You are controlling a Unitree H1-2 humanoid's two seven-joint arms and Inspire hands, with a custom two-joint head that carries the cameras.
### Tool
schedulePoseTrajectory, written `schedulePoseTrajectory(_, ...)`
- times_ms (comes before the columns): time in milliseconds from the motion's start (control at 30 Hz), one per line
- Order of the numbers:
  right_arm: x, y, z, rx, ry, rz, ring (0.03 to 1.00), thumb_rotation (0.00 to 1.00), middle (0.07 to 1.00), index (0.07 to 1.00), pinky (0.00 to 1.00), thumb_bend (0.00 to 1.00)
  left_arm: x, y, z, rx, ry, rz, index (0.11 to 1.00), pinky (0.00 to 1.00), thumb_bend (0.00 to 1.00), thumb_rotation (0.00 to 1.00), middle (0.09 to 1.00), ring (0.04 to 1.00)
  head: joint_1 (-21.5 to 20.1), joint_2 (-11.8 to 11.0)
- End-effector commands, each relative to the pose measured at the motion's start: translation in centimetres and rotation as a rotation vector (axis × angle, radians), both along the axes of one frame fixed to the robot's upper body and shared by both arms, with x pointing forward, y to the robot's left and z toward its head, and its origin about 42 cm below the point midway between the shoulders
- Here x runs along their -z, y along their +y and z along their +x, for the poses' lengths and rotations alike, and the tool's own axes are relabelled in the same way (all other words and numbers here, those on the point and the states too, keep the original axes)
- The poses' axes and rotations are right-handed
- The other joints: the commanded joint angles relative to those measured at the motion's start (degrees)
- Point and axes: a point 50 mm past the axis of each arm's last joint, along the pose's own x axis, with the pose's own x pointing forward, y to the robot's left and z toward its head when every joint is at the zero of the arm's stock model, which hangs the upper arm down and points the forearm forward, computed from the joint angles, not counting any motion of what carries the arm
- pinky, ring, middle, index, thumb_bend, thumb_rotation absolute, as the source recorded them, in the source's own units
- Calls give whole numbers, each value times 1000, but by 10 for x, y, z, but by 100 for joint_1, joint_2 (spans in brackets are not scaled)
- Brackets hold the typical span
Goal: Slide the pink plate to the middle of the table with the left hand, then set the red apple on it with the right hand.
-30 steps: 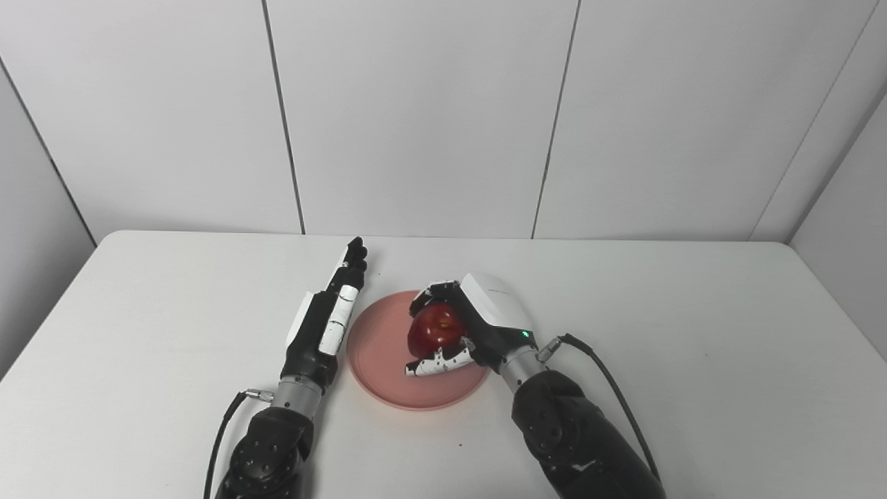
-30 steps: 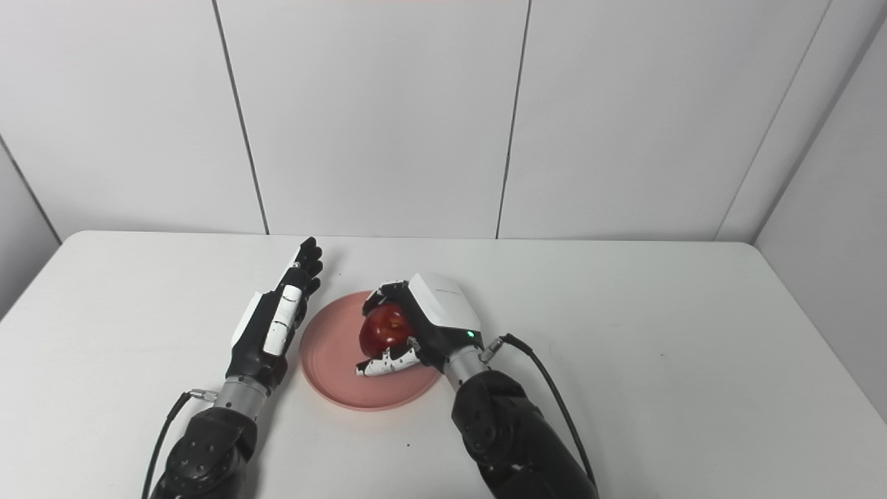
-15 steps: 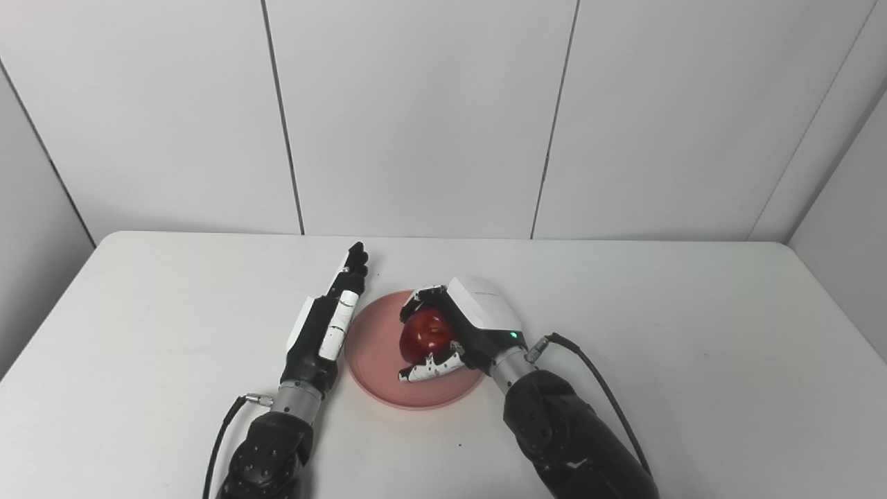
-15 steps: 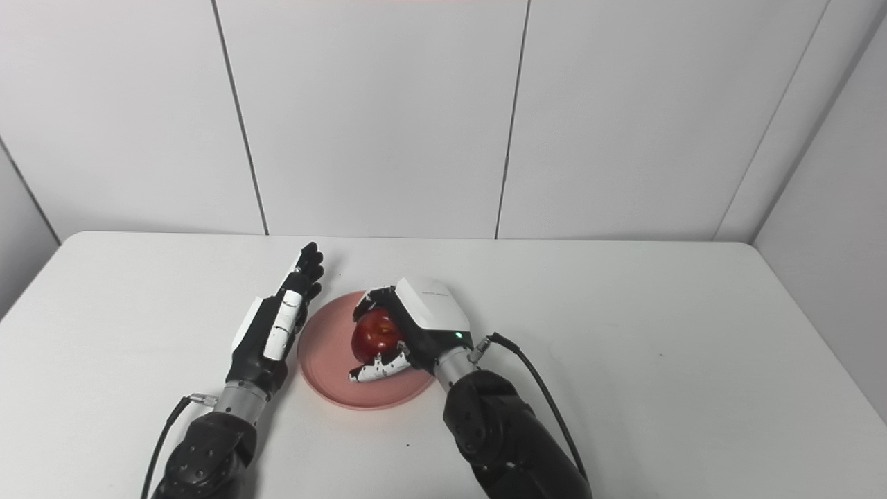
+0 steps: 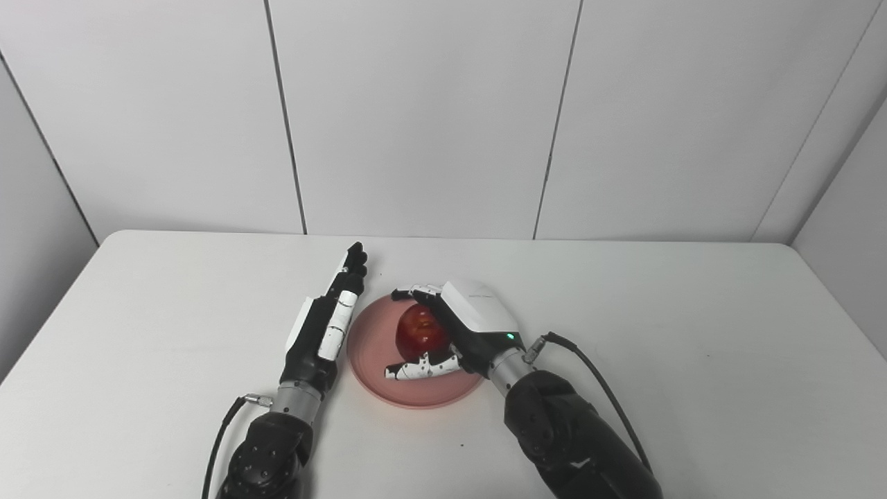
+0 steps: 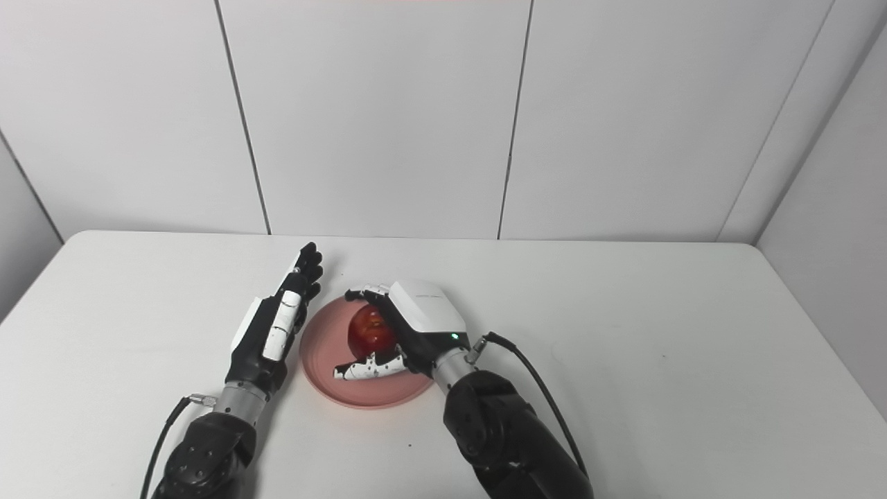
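Resting the apple (image 5: 418,330) on the plate (image 5: 374,367) mid-table; my right hand (image 5: 463,331) is loosening around it, apparently ungripped. Left hand (image 5: 324,326) is lying flat, fingers straight, beside the rim. Only withdrawing remains.

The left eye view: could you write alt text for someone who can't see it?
A robot's right hand cups a red apple over a pink plate near the middle of a white table, fingers loosened around the fruit. The left hand, fingers straight, lies flat along the plate's left rim. Plain white wall panels stand behind.
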Motion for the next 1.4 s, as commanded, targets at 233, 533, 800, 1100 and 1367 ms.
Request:
schedulePoseTrajectory(233,-31,-3,-4,-41,-136,144,928,674,945,968,937,705,-19,-4,7,3,-78,-23,1000,1000,714,1000,1000,1000,13,-2)
schedulePoseTrajectory(533,-25,-17,-5,-36,-149,319,986,732,999,997,955,705,-18,0,5,-26,-65,-24,1000,1000,704,1000,1000,1000,33,-22)
schedulePoseTrajectory(800,-12,-41,-7,-6,-114,483,1000,809,1000,1000,950,696,-17,4,4,-34,-60,-16,1000,1000,696,1000,1000,1000,41,-53)
schedulePoseTrajectory(1100,4,-65,-14,58,-32,564,1000,918,1000,1000,946,689,-17,11,0,-40,-47,-19,1000,1000,706,1000,1000,1000,46,-31)
schedulePoseTrajectory(1367,24,-73,-19,96,15,645,1000,991,1000,1000,976,656,-17,16,-4,-33,-25,-18,1000,1000,695,1000,1000,1000,-6,-28)
